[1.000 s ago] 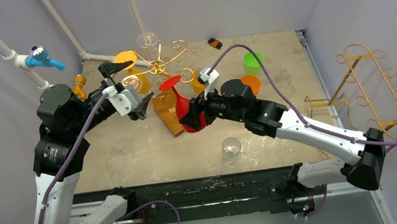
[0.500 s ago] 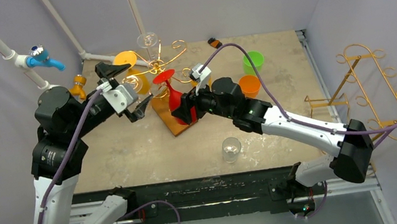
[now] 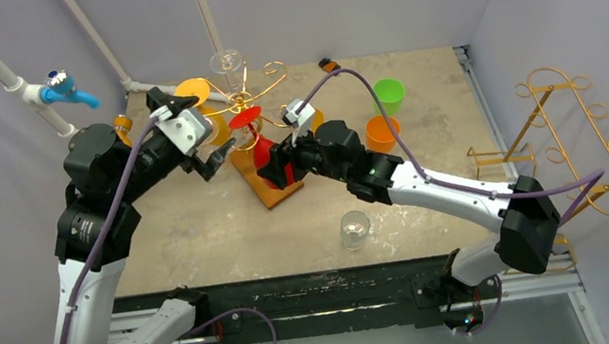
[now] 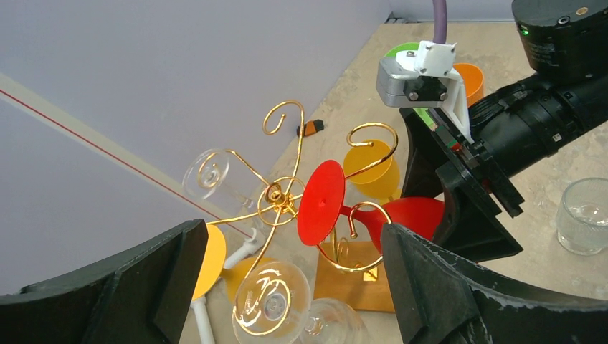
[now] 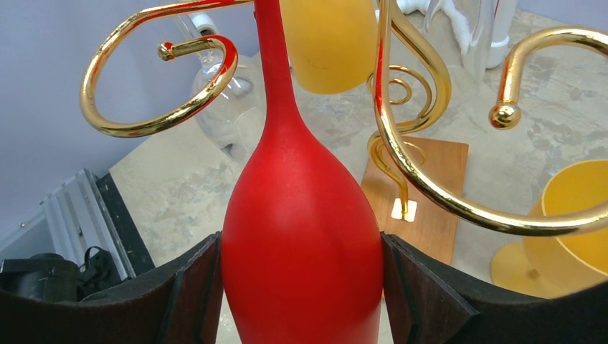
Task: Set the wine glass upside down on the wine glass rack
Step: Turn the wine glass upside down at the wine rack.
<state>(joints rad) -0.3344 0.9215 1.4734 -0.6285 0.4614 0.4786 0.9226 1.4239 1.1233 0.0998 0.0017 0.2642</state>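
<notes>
Right gripper (image 5: 302, 287): jaws partly spread, clamped on the bowl of the red wine glass (image 4: 412, 213). We see the glass inverted, foot up, stem among the curled arms of the gold wire rack (image 4: 276, 193). Left gripper (image 4: 290, 283): spread wide, empty, facing the rack.

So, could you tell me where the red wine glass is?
The glass is mid-table in the top view, upside down in the right gripper, stem among the gold rack's hooks.

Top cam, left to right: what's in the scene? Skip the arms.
blue tap → red wine glass → clear tumbler → orange cup → spare gold rack
</notes>
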